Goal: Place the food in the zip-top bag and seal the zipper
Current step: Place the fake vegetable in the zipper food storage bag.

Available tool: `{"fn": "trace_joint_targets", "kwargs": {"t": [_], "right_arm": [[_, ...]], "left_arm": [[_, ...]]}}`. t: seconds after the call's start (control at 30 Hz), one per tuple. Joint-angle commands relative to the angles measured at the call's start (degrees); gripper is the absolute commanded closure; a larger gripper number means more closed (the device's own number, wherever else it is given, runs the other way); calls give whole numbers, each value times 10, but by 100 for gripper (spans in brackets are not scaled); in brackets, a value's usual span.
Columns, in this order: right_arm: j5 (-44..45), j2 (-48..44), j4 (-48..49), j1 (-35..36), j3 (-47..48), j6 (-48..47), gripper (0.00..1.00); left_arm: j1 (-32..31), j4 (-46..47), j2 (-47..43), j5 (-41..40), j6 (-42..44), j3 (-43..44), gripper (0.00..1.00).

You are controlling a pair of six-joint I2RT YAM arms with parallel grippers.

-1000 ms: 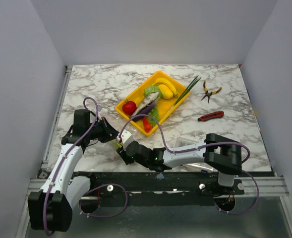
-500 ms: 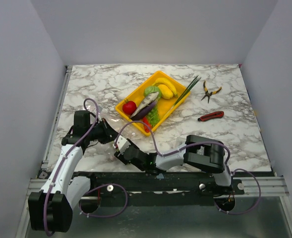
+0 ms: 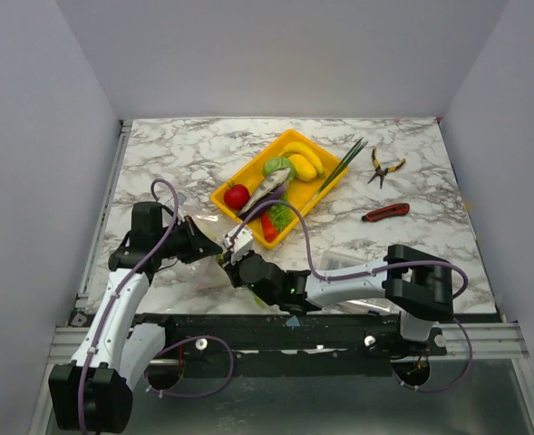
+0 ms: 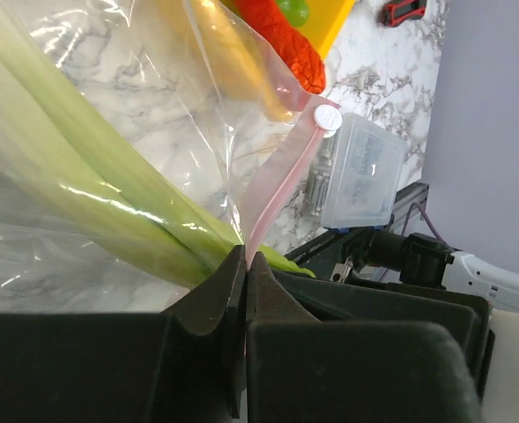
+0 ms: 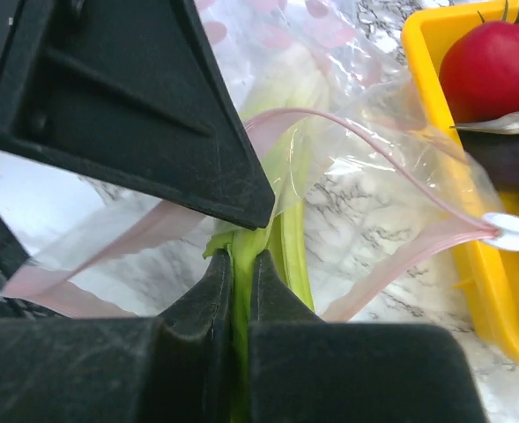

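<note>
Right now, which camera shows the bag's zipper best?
Right wrist: the zipper shows both pink lips parted around the leek, ending at the white slider. Left wrist shows one strip only. From the top view it is too small to make out.

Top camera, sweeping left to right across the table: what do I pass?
zip-top bag → tomato → bananas → pliers. The red utility knife spans the same stretch as the pliers, so it is left out.
</note>
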Motion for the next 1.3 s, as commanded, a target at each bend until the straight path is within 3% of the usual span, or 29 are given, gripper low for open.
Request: {"fn": "trace_joint_targets", "kwargs": {"t": [0.0, 0.2, 0.33, 0.43, 0.5, 0.57, 0.67, 0.77, 0.87, 0.93, 1.03, 1.13, 1.27], "right_arm": [[3, -21, -42, 1, 14, 143, 100], [48, -40, -50, 1, 7, 274, 100], [46, -35, 59, 1, -23, 238, 100], [77, -14, 84, 1, -11, 222, 100], [92, 5, 160, 1, -21, 189, 100], [97, 25, 251, 1, -29, 131, 100], [108, 35, 294, 1, -17, 100, 100], [133, 49, 219, 0, 39, 107, 100], [99, 28, 63, 0, 89, 156, 98], [68, 6, -69, 0, 124, 197, 85], [10, -35, -233, 0, 147, 232, 52], [-40, -80, -360, -1, 144, 259, 37], [-95, -157, -476, -1, 145, 267, 37]], "left_arm": [[3, -13, -28, -8, 16, 26, 100], [3, -6, -47, 14, -11, 14, 100], [2, -7, -60, 34, -34, 3, 100], [2, 11, -68, 68, -62, -16, 100], [3, 23, -76, 96, -90, -30, 100], [3, 33, -93, 126, -136, -41, 100], [2, 94, -141, 179, -237, -58, 100], [2, 116, -177, 191, -309, -53, 100], [3, 157, -182, 196, -361, -50, 100], [2, 154, -171, 190, -361, -39, 100], [3, 142, -151, 178, -346, -25, 100], [3, 141, -136, 165, -332, -16, 100], [4, 109, -116, 132, -289, 3, 100]]}}
